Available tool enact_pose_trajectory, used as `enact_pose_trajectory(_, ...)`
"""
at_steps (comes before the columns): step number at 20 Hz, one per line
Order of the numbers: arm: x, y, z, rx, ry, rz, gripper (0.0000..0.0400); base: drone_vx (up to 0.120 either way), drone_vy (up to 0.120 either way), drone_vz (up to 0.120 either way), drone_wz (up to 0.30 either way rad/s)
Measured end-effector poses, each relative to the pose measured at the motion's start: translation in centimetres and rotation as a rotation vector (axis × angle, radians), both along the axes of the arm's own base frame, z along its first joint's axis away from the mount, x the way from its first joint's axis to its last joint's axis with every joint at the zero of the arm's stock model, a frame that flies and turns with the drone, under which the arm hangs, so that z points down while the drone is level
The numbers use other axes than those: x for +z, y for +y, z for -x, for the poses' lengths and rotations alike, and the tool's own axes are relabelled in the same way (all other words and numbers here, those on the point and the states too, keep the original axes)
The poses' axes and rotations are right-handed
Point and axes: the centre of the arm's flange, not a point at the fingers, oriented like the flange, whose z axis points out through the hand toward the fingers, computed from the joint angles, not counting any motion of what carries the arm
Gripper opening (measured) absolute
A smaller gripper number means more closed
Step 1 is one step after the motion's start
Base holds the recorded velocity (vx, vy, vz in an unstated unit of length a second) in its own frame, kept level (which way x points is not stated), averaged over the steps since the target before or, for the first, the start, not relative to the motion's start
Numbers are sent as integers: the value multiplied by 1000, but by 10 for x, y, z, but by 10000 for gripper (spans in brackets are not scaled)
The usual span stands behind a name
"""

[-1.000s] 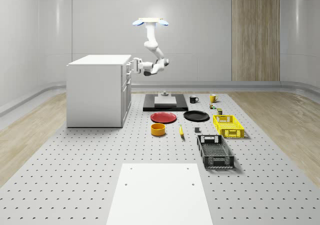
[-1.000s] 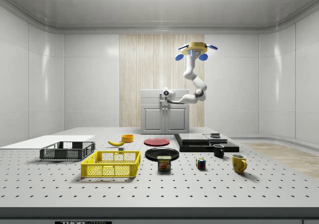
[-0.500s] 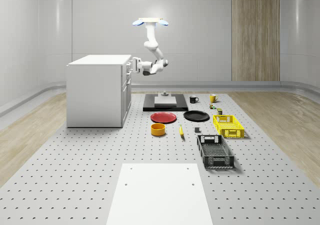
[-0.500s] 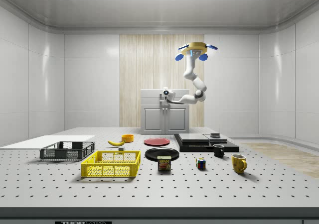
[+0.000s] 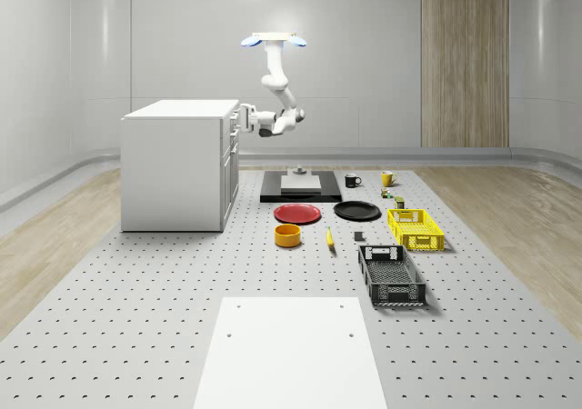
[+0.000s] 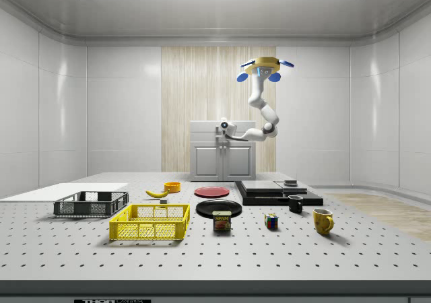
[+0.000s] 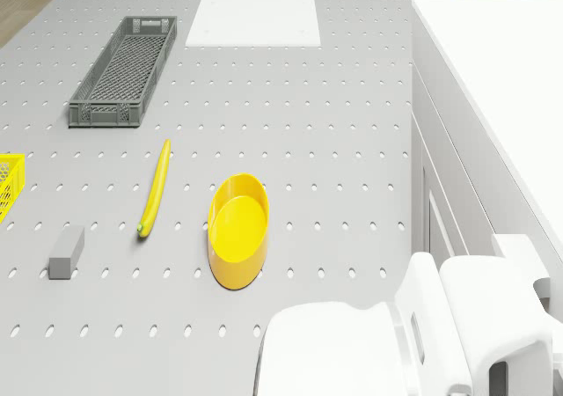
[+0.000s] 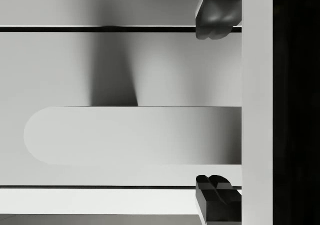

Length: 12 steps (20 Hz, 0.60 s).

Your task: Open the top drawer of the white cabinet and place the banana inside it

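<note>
The white cabinet (image 5: 178, 165) stood upright on the perforated floor, at the whole-scene view's left. Its top drawer (image 8: 130, 105) was closed, front flush, with a rounded elongated handle (image 8: 132, 135). The banana (image 7: 154, 189), slender and yellow, lay flat on the floor, well apart from the cabinet.

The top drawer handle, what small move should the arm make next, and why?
Probably close the fingers on the handle before pulling. In the wrist view one finger sits on each side of the handle, apart from it, and the end effector is at the top drawer front of the white cabinet, with the drone hovering beside it. The drawer looks shut, and the banana lies on the table.
</note>
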Motion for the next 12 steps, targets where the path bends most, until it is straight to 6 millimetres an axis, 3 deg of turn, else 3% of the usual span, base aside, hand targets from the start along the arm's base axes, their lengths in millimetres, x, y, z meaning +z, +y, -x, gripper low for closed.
enact_pose_trajectory(3,-1,0,0,0,0,0,400,0,0,0,0)
enact_pose_trajectory(5,-2,0,0,0,0,0,284,0,0,0,0)
enact_pose_trajectory(7,-2,0,0,0,0,0,214,0,0,0,0)
enact_pose_trajectory(12,-7,1,-1,-1,-26,-5,142,0,0,0,0)
